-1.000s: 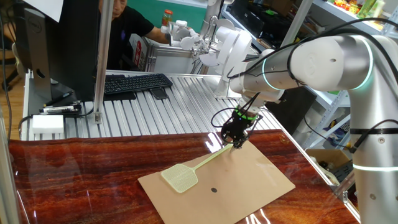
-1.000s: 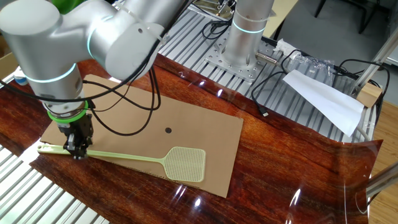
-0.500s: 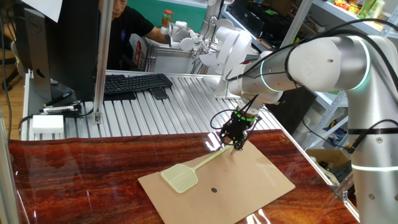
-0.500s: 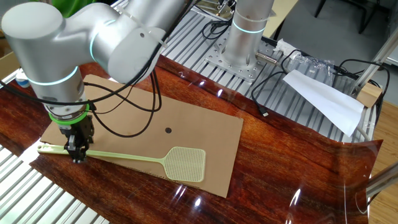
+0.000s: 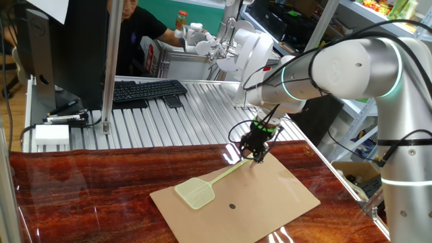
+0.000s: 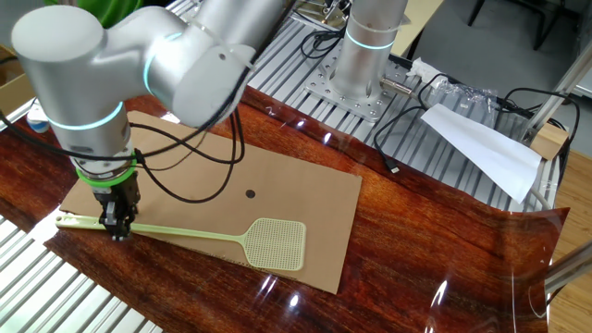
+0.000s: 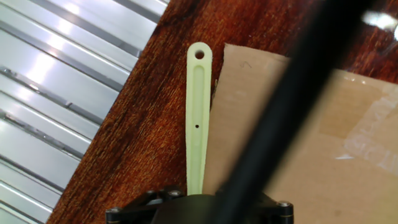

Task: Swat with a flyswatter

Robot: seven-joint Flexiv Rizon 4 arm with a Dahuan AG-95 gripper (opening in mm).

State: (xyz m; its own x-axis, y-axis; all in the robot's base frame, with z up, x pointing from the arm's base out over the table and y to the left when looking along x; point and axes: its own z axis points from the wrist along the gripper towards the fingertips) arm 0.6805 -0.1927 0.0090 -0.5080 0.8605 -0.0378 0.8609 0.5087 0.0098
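Hand view: my gripper (image 7: 194, 198) is open around the flyswatter (image 7: 198, 118) handle, whose holed end sticks out past the cardboard (image 7: 298, 137) edge. From the fixed views I see the head (image 6: 275, 244) flat on the cardboard.

Glossy red-brown wooden table (image 6: 416, 240), tan cardboard sheet (image 6: 287, 185) flat on it, flyswatter (image 6: 250, 242) atop cardboard

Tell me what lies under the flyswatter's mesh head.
The flyswatter head rests on the brown cardboard sheet, which lies on the wooden tabletop. Whatever is directly beneath the head is covered.
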